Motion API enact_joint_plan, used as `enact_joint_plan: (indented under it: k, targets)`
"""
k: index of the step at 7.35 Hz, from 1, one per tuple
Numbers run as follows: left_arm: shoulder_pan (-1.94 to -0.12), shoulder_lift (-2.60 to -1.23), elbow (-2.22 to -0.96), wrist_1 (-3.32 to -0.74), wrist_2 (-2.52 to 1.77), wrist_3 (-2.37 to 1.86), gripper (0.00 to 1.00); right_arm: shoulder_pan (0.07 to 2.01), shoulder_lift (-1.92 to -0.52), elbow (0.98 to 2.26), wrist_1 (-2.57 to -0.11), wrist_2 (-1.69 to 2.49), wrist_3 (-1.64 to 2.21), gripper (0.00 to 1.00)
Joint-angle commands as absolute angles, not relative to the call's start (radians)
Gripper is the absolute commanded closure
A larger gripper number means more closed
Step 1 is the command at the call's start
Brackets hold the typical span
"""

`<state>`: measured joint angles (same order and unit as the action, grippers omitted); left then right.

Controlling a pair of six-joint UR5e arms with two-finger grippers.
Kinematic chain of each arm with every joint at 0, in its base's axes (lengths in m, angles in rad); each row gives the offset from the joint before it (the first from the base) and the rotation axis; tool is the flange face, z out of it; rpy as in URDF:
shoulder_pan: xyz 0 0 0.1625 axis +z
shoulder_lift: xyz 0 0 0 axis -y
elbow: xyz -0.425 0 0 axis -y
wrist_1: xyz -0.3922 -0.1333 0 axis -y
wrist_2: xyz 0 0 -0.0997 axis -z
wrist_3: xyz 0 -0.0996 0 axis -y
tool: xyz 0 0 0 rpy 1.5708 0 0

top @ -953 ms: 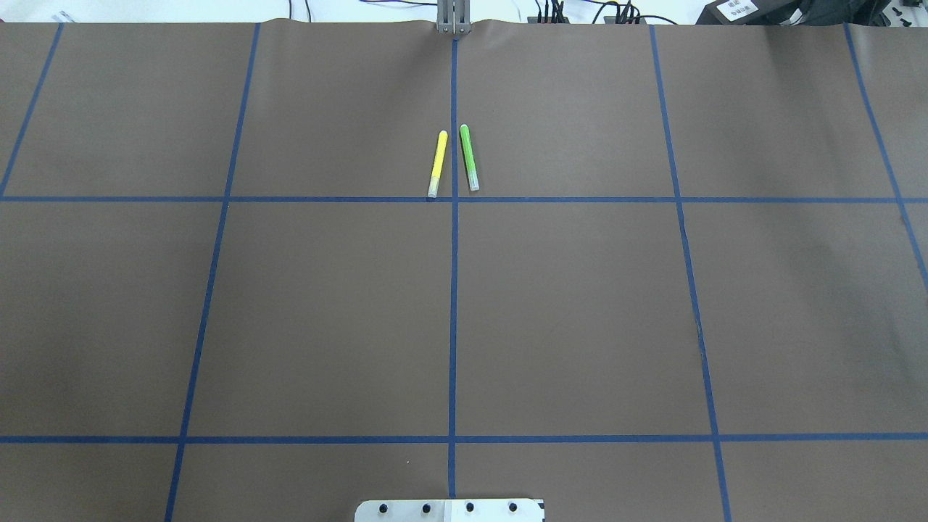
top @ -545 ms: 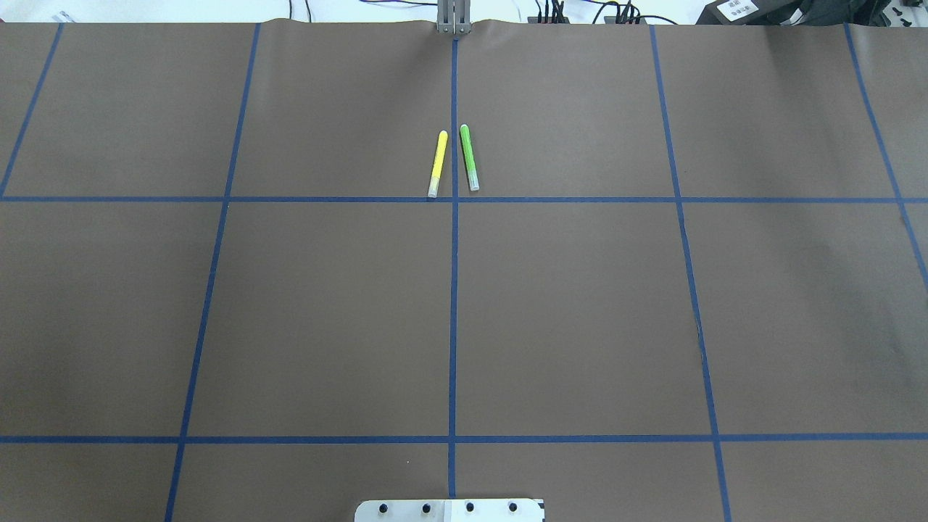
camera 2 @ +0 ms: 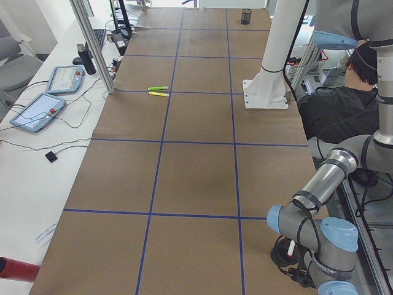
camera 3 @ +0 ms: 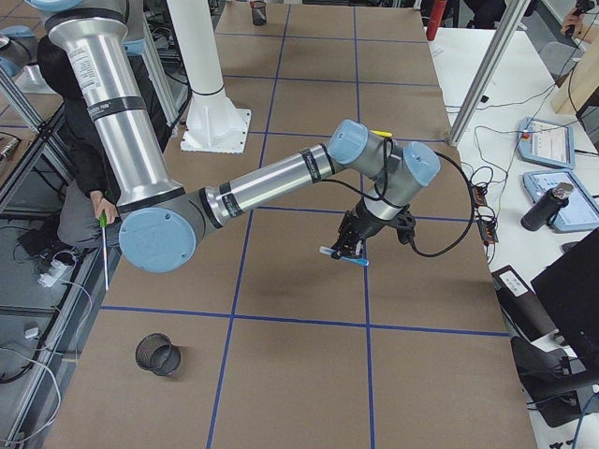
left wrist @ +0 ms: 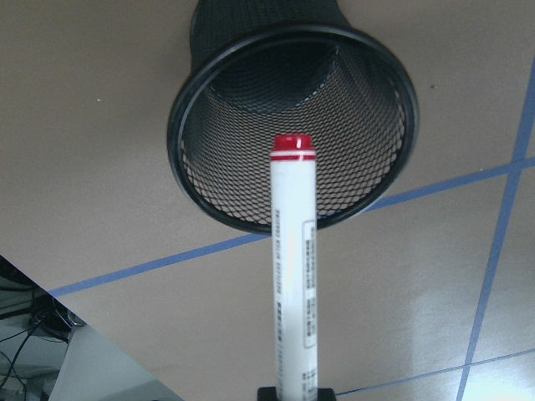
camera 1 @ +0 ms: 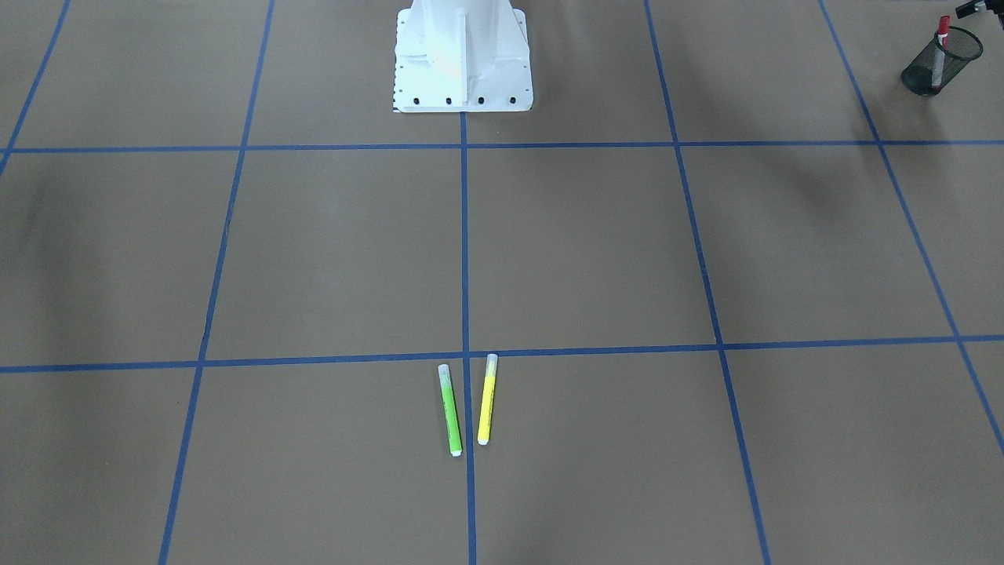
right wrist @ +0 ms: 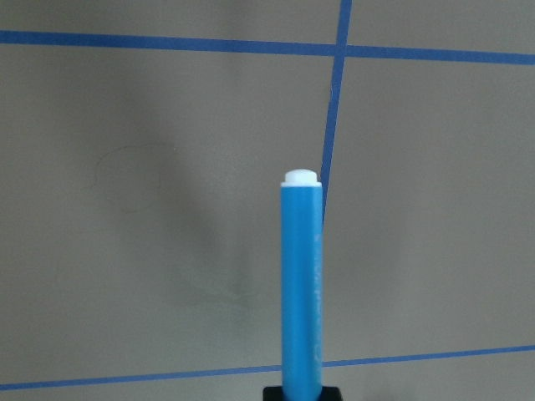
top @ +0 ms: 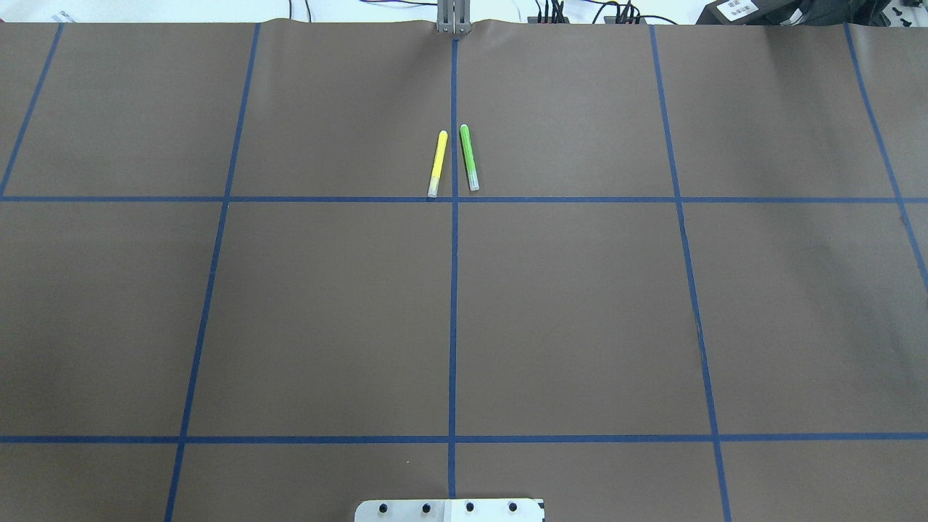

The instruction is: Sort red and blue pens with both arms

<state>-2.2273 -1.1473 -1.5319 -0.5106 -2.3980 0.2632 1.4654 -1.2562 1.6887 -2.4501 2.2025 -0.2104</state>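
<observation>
We note a green highlighter [top: 469,158] and a yellow highlighter [top: 438,164] lying near each other, apart. They flank a blue tape line [top: 453,290] on the brown table cover [top: 326,304].

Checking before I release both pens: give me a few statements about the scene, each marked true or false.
The left gripper holds the red marker at a mesh cup mouth. True.
The right gripper is empty. False: it grips the blue highlighter.
The green highlighter and yellow highlighter lie side by side on the table. True.
The other mesh cup, in the exterior right view, holds a pen. False: it looks empty.
</observation>
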Motion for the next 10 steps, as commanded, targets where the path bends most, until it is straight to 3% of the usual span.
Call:
enact_joint_plan:
  k: [1,3,4,6,10]
  targets:
    - [-2.227,-1.189,-1.54,-0.511,-2.399,0.258,0.0,1.483,-1.284,1.692,-2.45,2.218,-0.215,1.0]
    - [-2.226,-1.296,-1.546,-0.518,-2.398,0.256,0.0,1.508,-1.342,1.703,-2.45,2.218,-0.225,1.0]
    - [-2.223,-1.322,-1.616,-0.559,-2.398,0.255,0.0,1.52,-1.363,1.707,-2.451,2.218,-0.225,1.0]
    - [-2.218,-1.324,-1.732,-0.732,-2.393,0.253,0.0,1.545,-1.426,1.733,-2.456,2.218,-0.225,1.0]
    - [-2.053,-1.338,-1.766,-1.116,-2.401,0.064,0.0,1.615,-1.574,1.759,-2.566,2.215,-0.341,1.0]
